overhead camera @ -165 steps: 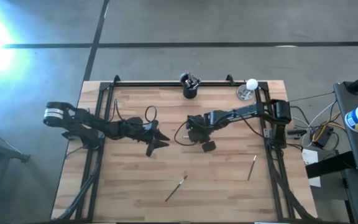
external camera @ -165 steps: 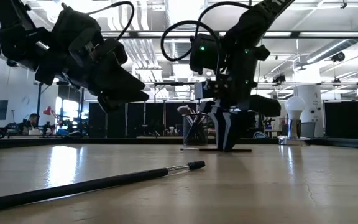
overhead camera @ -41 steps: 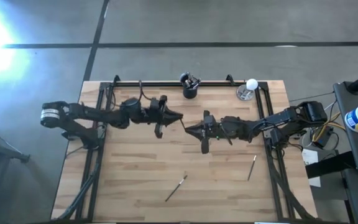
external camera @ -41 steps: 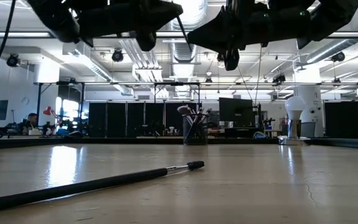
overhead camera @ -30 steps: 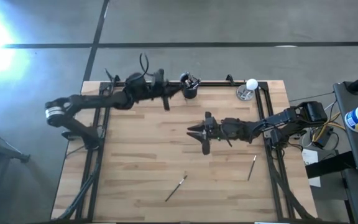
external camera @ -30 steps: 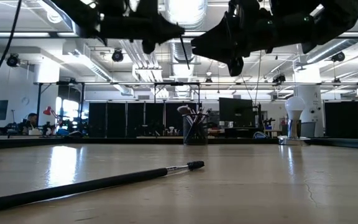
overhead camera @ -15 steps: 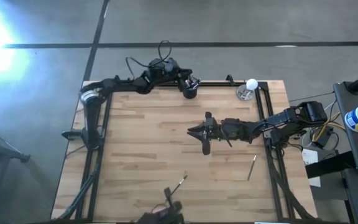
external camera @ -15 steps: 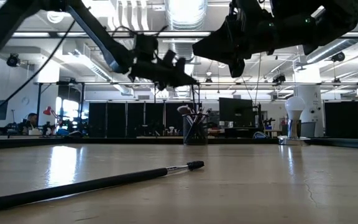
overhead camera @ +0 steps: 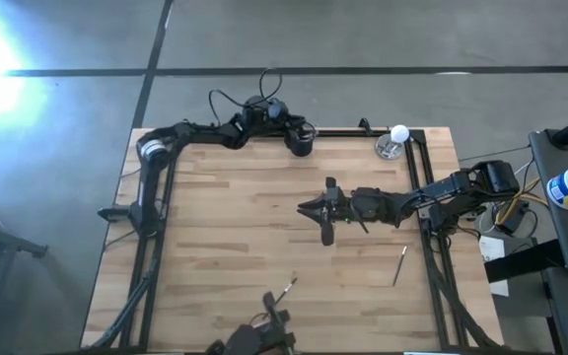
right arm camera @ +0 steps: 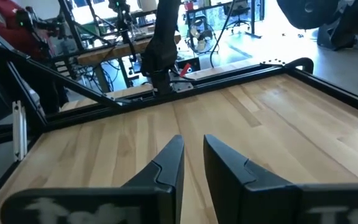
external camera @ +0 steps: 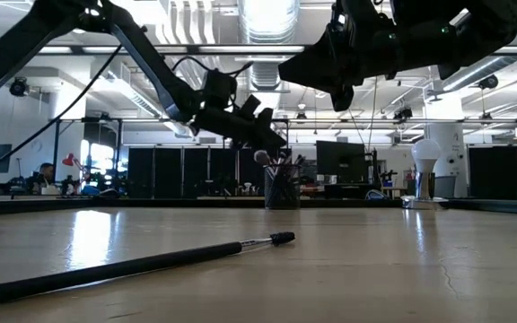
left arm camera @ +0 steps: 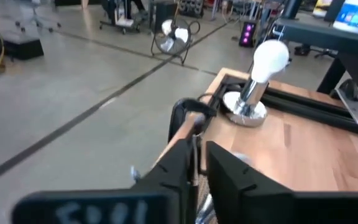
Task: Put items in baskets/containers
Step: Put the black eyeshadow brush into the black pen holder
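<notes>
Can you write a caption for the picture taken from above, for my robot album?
Left gripper over the small black cylindrical cup; two thin makeup brushes remain on the wooden table.

two loose brushes (overhead camera: 284, 290) (overhead camera: 399, 264), one cup (overhead camera: 302, 141)

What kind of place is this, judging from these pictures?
Probably a robotics lab or workshop in a large industrial hall. A wooden table carries two robot arms; the low view shows exposed ceiling pipes, and equipment racks stand on a bare concrete floor.
</notes>
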You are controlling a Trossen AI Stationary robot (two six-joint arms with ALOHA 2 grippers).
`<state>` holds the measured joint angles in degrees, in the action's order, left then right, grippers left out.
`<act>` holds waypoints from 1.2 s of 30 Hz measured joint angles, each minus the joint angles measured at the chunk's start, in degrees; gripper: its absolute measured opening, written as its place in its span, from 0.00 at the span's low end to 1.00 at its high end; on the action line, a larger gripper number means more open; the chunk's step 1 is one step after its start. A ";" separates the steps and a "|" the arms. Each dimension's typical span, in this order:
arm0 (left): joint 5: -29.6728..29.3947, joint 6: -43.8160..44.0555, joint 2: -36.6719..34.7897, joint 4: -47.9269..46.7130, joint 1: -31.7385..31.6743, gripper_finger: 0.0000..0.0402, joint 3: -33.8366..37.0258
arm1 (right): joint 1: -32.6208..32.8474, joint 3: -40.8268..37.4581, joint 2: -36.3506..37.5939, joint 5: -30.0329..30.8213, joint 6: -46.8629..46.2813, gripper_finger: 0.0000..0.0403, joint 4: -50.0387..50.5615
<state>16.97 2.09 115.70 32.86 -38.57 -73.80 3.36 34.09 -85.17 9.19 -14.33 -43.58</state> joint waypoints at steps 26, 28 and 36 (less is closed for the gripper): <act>0.74 -1.83 -23.13 -7.59 5.23 0.02 16.37 | 0.89 0.17 7.35 7.30 -6.98 0.07 18.96; 0.79 0.41 -25.74 -2.29 7.43 0.01 22.57 | 1.45 0.13 9.22 8.97 -9.46 0.05 24.20; -2.51 7.91 -29.60 23.36 17.53 0.00 45.18 | 6.52 0.15 14.00 12.90 -29.68 0.02 46.46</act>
<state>14.46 10.00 86.11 56.22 -21.04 -28.62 9.87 34.24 -71.16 22.09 -44.01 2.88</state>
